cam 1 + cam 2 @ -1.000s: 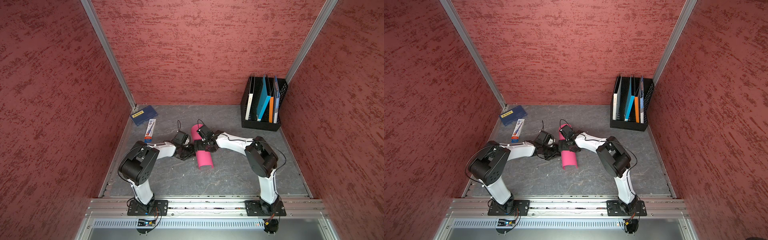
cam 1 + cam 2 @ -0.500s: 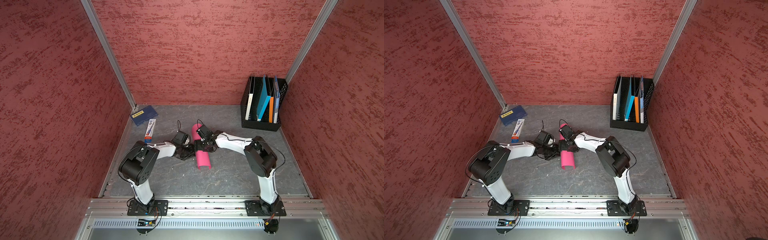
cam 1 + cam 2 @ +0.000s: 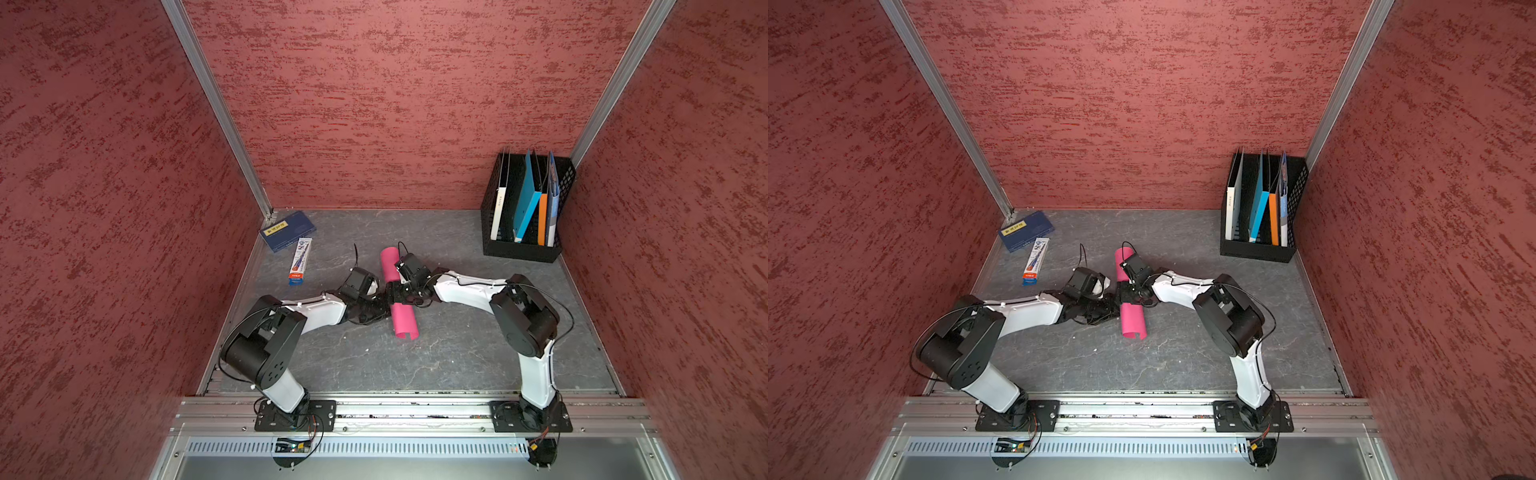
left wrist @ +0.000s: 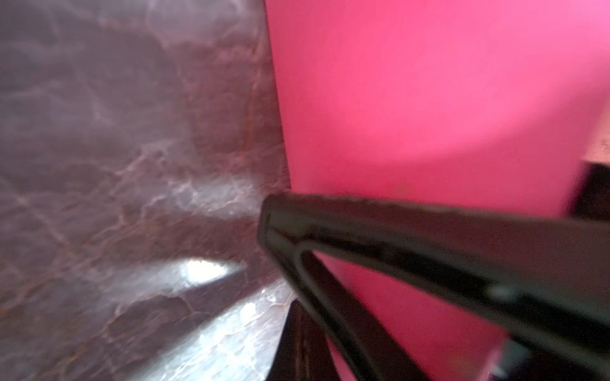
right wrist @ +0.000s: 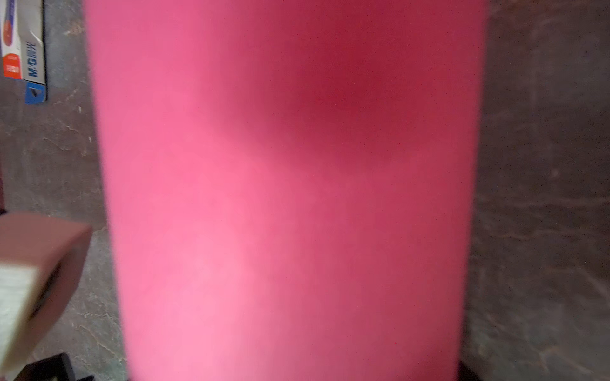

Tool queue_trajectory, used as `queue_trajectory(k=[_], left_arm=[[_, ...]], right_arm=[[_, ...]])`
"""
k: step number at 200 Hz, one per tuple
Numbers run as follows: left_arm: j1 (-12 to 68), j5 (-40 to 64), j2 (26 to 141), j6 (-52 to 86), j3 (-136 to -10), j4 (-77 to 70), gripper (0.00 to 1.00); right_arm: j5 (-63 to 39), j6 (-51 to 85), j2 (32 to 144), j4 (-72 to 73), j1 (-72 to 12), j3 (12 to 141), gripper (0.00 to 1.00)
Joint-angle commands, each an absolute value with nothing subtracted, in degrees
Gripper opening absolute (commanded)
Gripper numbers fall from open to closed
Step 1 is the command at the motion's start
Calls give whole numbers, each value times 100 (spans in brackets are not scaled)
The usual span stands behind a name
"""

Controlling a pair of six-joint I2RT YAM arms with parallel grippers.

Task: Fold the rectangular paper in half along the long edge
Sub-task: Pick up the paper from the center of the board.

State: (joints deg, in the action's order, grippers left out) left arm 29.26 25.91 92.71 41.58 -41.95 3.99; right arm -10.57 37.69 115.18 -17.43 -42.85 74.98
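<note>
The rectangular paper (image 3: 402,320) (image 3: 1133,320) is a bright pink sheet curled over on itself into a long loop, lying on the grey table. My left gripper (image 3: 384,300) (image 3: 1115,301) is shut at the middle of its left long edge. In the left wrist view a black finger (image 4: 396,231) lies across the pink sheet (image 4: 412,99), its tip at the sheet's edge. My right gripper (image 3: 400,291) (image 3: 1128,293) reaches over the loop from the right. The right wrist view is filled by the curved pink surface (image 5: 280,198), and the jaws are hidden there.
A black file rack (image 3: 523,249) with blue and orange folders stands at the back right. A navy booklet (image 3: 287,230) and a slim white box (image 3: 300,261) (image 5: 26,56) lie at the back left. Red walls enclose the table on three sides.
My right gripper has shifted slightly to the left over the paper, and the loop's near end has drawn in a little. The left arm has moved, its elbow shifting out to the left and toward the front.
</note>
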Motion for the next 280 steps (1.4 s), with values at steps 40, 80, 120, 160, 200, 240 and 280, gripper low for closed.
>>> queue_trajectory(k=[40,80,120,160,200,240,280], left_arm=[[2894,2664,9237,4098,-4065,140,4],[2856,2628,9211,4064,-4069,215,6],[2817,2584,9092,4055,-4052,264,10],[2734,2583,8935,3984,-4052,377,15],[2628,2593,8768,3898,-4045,495,18],[2502,2612,8589,3850,-3991,534,19],[2461,2670,8606,3863,-3951,467,20]], right_arm=[[-1573,3690,11789,-2109,-4166,7124,70],[-1676,3538,11652,-2187,-4086,7038,65],[-1765,3457,11379,-2141,-3952,6792,63],[-2022,3354,11048,-2008,-3739,6577,63],[-2425,3296,10773,-1826,-3548,6474,63],[-2900,3413,10626,-1389,-3346,6226,62],[-3407,3685,10693,-696,-3270,5979,61]])
